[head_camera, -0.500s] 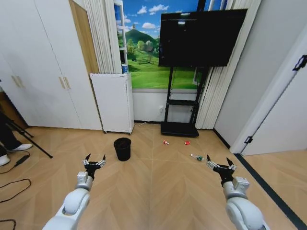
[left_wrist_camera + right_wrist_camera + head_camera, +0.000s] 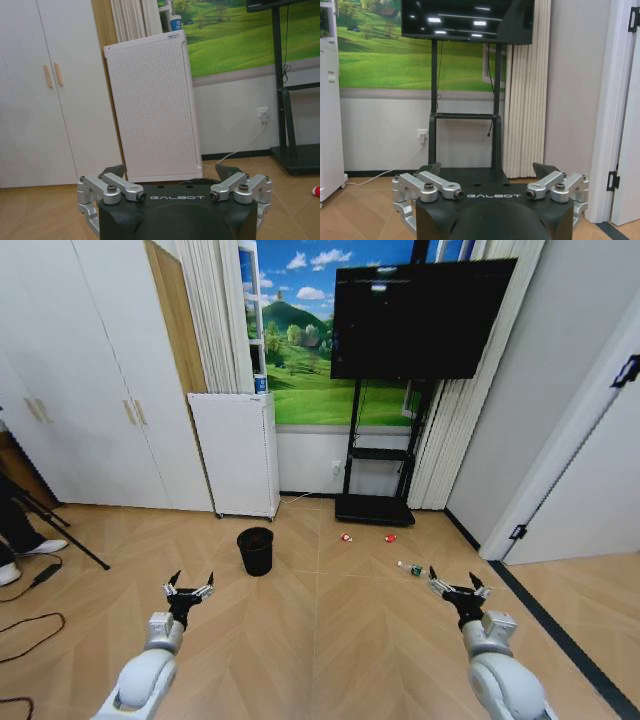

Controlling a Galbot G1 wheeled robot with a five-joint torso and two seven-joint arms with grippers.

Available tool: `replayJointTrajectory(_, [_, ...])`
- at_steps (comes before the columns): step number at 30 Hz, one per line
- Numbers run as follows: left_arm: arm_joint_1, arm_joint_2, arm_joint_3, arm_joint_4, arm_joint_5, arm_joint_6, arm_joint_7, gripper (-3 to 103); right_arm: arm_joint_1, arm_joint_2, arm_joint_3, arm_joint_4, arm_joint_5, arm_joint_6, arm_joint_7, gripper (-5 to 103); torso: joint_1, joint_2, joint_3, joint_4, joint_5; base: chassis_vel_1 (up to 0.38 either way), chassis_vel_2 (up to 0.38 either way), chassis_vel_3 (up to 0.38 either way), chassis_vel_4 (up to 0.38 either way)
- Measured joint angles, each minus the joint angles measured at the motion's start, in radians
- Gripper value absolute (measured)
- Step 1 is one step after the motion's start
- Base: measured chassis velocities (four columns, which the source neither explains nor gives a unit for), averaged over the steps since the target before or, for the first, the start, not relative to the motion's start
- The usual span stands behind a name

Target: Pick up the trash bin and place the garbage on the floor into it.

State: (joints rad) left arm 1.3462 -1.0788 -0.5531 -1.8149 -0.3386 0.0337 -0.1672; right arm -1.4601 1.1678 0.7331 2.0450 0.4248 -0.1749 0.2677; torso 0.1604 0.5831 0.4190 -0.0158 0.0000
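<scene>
Standing upright on the wood floor (image 2: 320, 640), rim up, the trash bin (image 2: 255, 551) sits ahead and slightly right of the left claw (image 2: 188, 586), well apart. Both claws hover spread open and empty. Just beside the right claw (image 2: 451, 585) lies the bottle (image 2: 410, 567), its long axis roughly sideways; two red scraps (image 2: 346, 537) farther off are too small to make out.

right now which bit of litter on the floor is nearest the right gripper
The small clear plastic bottle with the green label, lying just ahead of the right gripper. The two red-and-white crumpled scraps lie farther off, near the black TV stand.
</scene>
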Motion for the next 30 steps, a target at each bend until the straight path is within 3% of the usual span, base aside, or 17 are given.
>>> replayJointTrajectory(9, [0.01,-0.005,0.003,-0.006,-0.001,-0.008,0.008,98,-0.009,-0.002,0.01,0.007,-0.001,0.002,-0.002,100,0.0,0.0,0.0,0.0,0.0,0.0,0.0,0.0,0.0])
replayJointTrajectory(11, [0.002,-0.005,0.011,-0.017,-0.026,0.036,-0.027,100,-0.025,0.01,0.012,0.016,-0.014,0.007,-0.007,100,0.001,0.003,0.002,-0.0001,0.0,0.0,0.0,0.0,0.0])
replayJointTrajectory(14, [0.004,-0.005,0.013,-0.019,-0.03,0.042,-0.03,92,-0.028,0.01,0.014,0.019,-0.016,0.009,-0.008,100,0.006,0.013,0.007,-0.0001,0.0,0.0,0.0,0.0,0.0])
replayJointTrajectory(24, [0.003,-0.008,0.017,-0.011,-0.023,0.05,-0.056,96,-0.026,0.009,0.014,0.016,-0.017,0.012,-0.005,100,0.023,0.053,0.029,-0.0001,0.0,0.0,0.0,0.0,0.0])
replayJointTrajectory(30, [-0.002,-0.009,0.034,0.003,-0.016,0.09,-0.085,98,-0.023,0.009,0.014,0.007,-0.018,0.018,-0.003,100,0.027,0.061,0.034,0.0,0.0,0.0,0.0,0.0,0.0])
